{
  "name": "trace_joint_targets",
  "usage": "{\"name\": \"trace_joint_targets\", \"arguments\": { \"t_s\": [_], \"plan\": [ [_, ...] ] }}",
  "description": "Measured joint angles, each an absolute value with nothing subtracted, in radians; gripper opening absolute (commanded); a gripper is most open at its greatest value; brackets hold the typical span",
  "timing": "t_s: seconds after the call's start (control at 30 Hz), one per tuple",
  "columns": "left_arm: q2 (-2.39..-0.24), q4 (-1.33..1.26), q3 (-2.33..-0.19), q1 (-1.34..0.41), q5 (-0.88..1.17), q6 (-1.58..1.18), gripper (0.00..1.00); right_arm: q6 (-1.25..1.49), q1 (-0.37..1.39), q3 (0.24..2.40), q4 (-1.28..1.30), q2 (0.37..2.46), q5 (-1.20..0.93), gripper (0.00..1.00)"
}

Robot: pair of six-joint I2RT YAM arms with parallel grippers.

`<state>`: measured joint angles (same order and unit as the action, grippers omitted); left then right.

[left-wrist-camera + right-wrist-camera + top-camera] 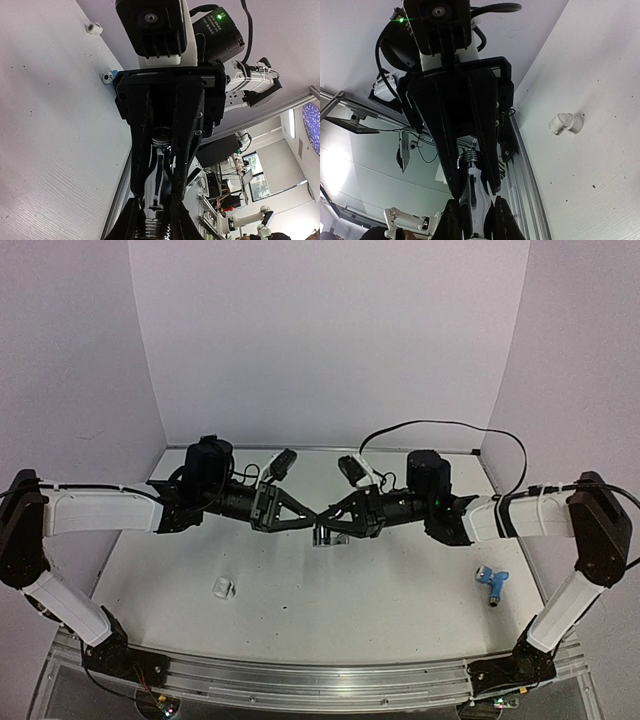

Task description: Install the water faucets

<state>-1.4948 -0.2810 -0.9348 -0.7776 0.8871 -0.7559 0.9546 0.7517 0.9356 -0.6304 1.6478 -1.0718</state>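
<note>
The silver faucet [328,535] hangs above the middle of the table, held between both grippers, which meet tip to tip. My left gripper [310,519] is shut on its threaded end [150,226]. My right gripper [326,519] is shut on the other end, and the shiny body [479,187] shows between its fingers. In the left wrist view my left gripper [154,212] faces the right gripper's fingers [142,150]. In the right wrist view my right gripper [472,212] sits at the bottom. The light blue faucet [492,582] lies on the table at the right, and its threaded end shows in the left wrist view [106,77].
A small white stubby fitting [223,588] lies on the table at the front left, and it also shows in the right wrist view [565,123]. Another small white piece [93,28] lies beyond the blue faucet. White walls close off the back and sides. A metal rail [320,680] runs along the near edge.
</note>
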Motion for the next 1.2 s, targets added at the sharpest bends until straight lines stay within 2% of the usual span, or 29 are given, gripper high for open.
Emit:
{"name": "trace_joint_targets", "arguments": {
  "t_s": [0.13,0.17,0.23,0.37,0.4,0.53,0.63,0.83,0.97,1.2],
  "plan": [
    [-1.495,-0.281,-0.934,-0.776,0.880,-0.762,0.63,0.938,0.753,0.919,-0.650,1.645,-1.047,0.00],
    [-1.495,-0.281,-0.933,-0.773,0.864,-0.775,0.83,0.928,0.754,0.910,-0.633,1.637,-1.012,0.00],
    [-1.495,-0.287,-0.929,-0.763,0.855,-0.792,0.96,0.893,0.755,0.900,-0.575,1.622,-0.968,0.00],
    [-1.472,-0.214,-0.867,-0.704,0.776,-0.818,0.98,0.741,0.756,0.904,-0.305,1.563,-0.753,0.00],
    [-1.458,-0.071,-0.865,-0.683,0.695,-0.808,0.98,0.666,0.756,0.907,-0.164,1.533,-0.649,0.00],
    [-1.451,0.332,-0.943,-0.674,0.424,-0.760,0.99,0.541,0.755,0.931,0.034,1.516,-0.495,0.00],
    [-1.452,0.539,-0.995,-0.674,0.287,-0.739,0.99,0.488,0.755,0.940,0.112,1.516,-0.437,0.00],
    [-1.533,0.786,-1.051,-0.689,0.152,-0.733,0.98,0.424,0.755,0.976,0.210,1.517,-0.398,0.00],
    [-1.587,0.856,-1.050,-0.718,0.111,-0.738,0.88,0.406,0.755,0.989,0.212,1.517,-0.402,0.00],
    [-1.622,0.893,-1.050,-0.736,0.076,-0.755,0.64,0.392,0.755,0.989,0.230,1.517,-0.402,0.00]
  ]
}}
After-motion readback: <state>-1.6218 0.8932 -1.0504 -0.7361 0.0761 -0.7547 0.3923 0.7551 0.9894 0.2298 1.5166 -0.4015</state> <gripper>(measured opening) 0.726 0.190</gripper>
